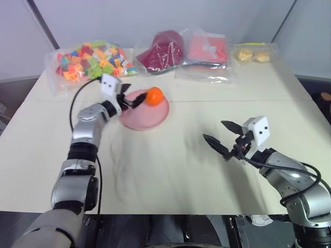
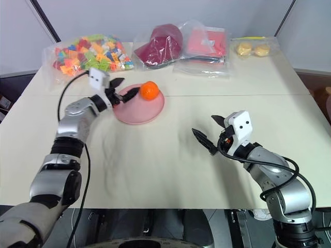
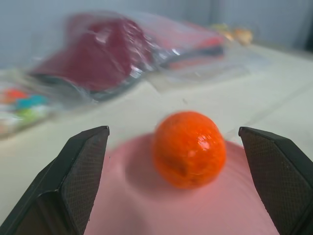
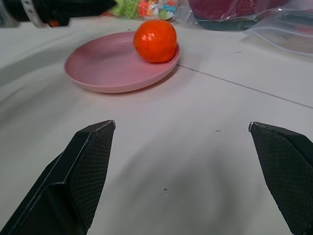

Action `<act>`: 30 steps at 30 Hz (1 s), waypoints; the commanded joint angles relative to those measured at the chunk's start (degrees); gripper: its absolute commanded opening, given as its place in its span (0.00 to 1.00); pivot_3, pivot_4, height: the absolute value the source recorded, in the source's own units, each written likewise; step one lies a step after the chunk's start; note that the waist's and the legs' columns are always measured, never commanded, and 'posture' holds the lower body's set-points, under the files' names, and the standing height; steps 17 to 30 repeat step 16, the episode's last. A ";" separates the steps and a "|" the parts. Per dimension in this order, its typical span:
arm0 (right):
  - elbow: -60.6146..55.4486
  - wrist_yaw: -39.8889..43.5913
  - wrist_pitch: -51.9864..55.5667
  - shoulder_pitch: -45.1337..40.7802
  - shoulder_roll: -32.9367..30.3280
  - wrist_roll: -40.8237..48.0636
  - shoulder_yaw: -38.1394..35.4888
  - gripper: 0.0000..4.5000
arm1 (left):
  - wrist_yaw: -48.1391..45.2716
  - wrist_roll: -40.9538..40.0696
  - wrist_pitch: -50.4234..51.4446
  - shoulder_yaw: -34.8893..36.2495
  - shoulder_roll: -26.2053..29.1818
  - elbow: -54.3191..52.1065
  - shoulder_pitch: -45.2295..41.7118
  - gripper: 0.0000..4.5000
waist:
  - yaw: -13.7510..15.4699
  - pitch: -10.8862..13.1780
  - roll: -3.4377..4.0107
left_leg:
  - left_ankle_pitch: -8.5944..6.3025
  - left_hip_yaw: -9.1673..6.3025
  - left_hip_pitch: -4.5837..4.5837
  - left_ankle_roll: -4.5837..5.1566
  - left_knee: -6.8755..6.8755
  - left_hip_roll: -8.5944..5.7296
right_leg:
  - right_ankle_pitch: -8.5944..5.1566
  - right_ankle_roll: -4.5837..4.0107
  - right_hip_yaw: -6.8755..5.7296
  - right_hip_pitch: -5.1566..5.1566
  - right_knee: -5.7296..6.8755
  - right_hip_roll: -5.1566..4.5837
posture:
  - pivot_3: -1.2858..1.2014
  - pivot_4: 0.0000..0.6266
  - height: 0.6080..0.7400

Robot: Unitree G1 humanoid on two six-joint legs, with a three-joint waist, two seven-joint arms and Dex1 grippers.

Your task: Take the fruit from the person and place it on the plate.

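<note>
An orange fruit (image 1: 154,96) rests on the far rim area of a pink plate (image 1: 139,118) on the surface, the left claw (image 1: 135,99) released just beside it, so it should retreat straight back without nudging the fruit, while the right claw (image 1: 223,136) hangs spread apart.
</note>
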 commanded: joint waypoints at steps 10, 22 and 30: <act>4.40 2.98 -2.62 -3.42 -0.29 -1.11 -0.49 1.00 | -0.80 -8.08 10.77 8.55 8.66 -26.52 20.92 0.98 | 0.70 -0.01 0.01 | -0.04 -0.05 0.00 0.07 0.05 -0.01 | 0.00 0.00 0.01 0.09 -0.02 -0.08 | 0.52 0.24 1.00; 8.41 4.28 -4.37 -5.00 0.24 -2.00 0.03 1.00 | 1.74 -8.10 11.23 9.84 8.77 -29.93 24.97 0.98 | 0.61 -0.02 0.03 | -0.05 -0.03 0.01 0.07 0.04 -0.01 | 0.00 0.00 0.01 0.08 -0.03 -0.08 | 0.52 0.24 1.00; 8.41 4.28 -4.37 -5.00 0.24 -2.00 0.03 1.00 | 1.74 -8.10 11.23 9.84 8.77 -29.93 24.97 0.98 | 0.61 -0.02 0.03 | -0.05 -0.03 0.01 0.07 0.04 -0.01 | 0.00 0.00 0.01 0.08 -0.03 -0.08 | 0.52 0.24 1.00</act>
